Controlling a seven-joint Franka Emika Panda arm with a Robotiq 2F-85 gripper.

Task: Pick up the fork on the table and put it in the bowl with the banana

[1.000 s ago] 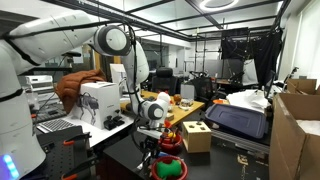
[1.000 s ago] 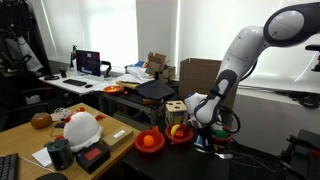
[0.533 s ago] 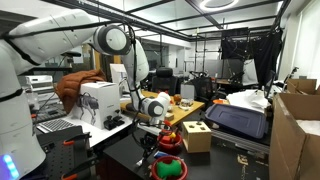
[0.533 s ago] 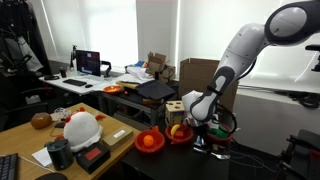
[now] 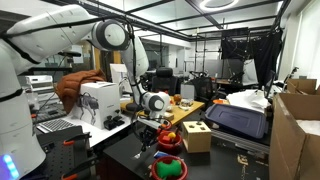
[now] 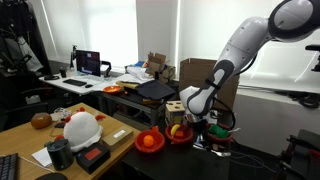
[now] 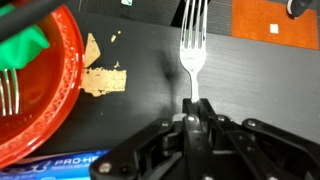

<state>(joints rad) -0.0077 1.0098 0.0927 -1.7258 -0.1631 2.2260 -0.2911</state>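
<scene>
Fork [image 7: 191, 50], wrist view: silvery, four tines pointing away from me toward the tabletop edge where an orange-brown panel [image 7: 275, 15] begins. The handle is pinched near the neck in my claw [image 7: 190, 112], which is closed on it. The fork sits over bare black tabletop [image 7: 130, 120], just beside the red bowl with green contents [image 7: 62, 95]. A soft shadow alongside the neck suggests, in my judgement, that it hangs slightly clear of the surface. In an exterior view the bowl with the banana [image 6: 178, 137] stands near my wrist; the fork itself is too small to make out there.

Handling (judged): thin, stiff metal, light and not fragile, but smooth and therefore slippery between flat pads. I hold it on the handle close to the neck, but it may still pivot during a quick turn. For a short carry the present hold should serve if I move gently and keep the tines level.

Writing: a blue strip [image 7: 70, 160] at the lower left of the wrist view bears pale letters, "PRO" followed by what seems "-HE"; the rest is cut off. The torn tan patches [image 7: 100, 72] on the tabletop show no legible text, and the fork shows no maker's mark.
</scene>
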